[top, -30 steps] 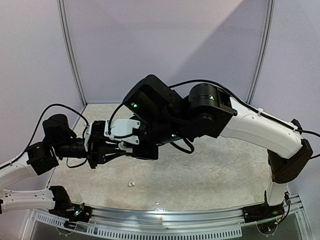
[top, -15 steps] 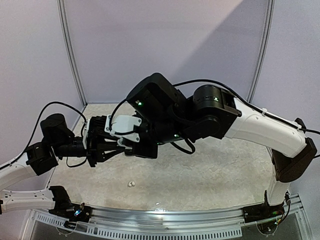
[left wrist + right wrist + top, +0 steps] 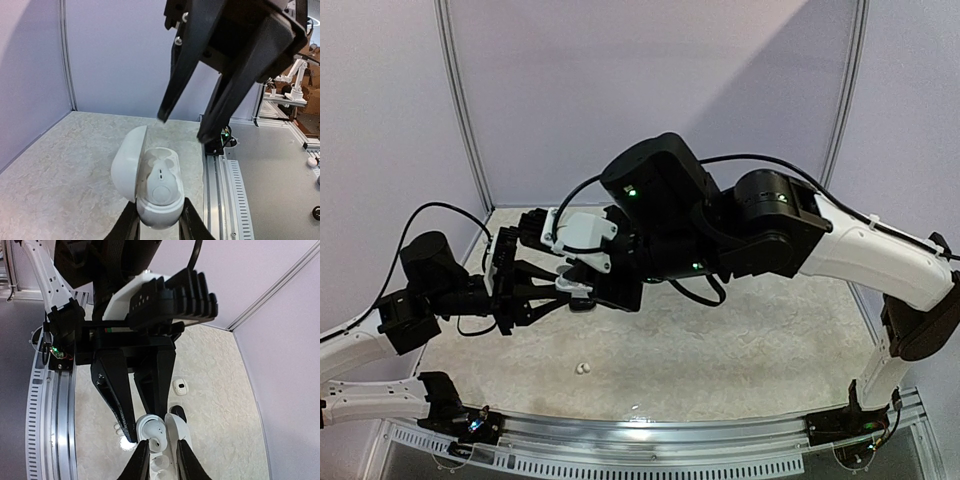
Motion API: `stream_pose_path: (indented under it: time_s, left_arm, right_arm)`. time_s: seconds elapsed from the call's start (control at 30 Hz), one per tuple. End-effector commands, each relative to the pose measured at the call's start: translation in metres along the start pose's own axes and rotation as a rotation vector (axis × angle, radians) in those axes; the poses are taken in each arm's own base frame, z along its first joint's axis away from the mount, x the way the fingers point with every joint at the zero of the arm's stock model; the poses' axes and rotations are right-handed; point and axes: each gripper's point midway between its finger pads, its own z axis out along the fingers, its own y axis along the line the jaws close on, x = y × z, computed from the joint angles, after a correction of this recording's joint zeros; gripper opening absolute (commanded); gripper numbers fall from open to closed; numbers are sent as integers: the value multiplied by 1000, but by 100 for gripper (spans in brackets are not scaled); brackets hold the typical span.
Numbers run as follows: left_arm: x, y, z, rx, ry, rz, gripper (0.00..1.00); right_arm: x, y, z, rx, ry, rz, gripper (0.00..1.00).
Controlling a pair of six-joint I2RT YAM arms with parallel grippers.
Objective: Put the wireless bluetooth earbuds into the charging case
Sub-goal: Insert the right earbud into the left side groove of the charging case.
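My left gripper (image 3: 158, 200) is shut on a white charging case (image 3: 150, 175) and holds it above the table with its lid open to the left. A white earbud (image 3: 161, 182) lies in the case's seat. My right gripper (image 3: 184, 127) is open and empty, with its fingertips just above the case. In the right wrist view my right gripper (image 3: 163, 441) looks down on the case (image 3: 152, 429) and on the left gripper's fingers (image 3: 115, 395). In the top view both grippers meet at the case (image 3: 577, 287). A loose white earbud lies on the table below.
A small white case (image 3: 180, 386) and a black object (image 3: 176, 411) lie on the table beyond the held case. More white pieces (image 3: 161, 462) show low between my right fingers. A metal rail (image 3: 220, 190) runs along the table's near edge.
My right arm has lifted a little, and its fingers are opening just above the case. My left gripper holds the case at about the same place.
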Motion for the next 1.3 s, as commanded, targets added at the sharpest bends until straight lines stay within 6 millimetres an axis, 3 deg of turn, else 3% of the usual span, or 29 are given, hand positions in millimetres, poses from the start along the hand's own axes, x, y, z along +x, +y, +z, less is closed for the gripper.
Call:
stream_pose_path:
  time_s: [0.0, 0.17, 0.37, 0.5, 0.67, 0.97, 1.27]
  left_arm:
    - [-3, -4, 1, 21, -33, -43, 0]
    - [1, -5, -1, 22, -40, 17, 0]
    - [3, -10, 1, 61, -86, 97, 0]
    - [5, -12, 1, 72, -106, 158, 0]
    - [-11, -11, 4, 73, -166, 187, 0]
    - [-2, -16, -3, 72, -146, 248, 0]
    - [-16, -15, -4, 79, -150, 249, 0]
  right_arm:
    - [-26, -8, -31, -2, -117, 60, 19]
    - [-25, -6, -43, -17, -152, 109, 20]
    - [-8, 4, -56, -59, -179, 177, 22]
    - [6, 12, -51, -80, -144, 181, 23]
    - [1, 7, -59, -65, -175, 196, 24]
    - [15, 11, -67, -104, -170, 183, 24]
    - [13, 9, -79, -107, -207, 189, 24]
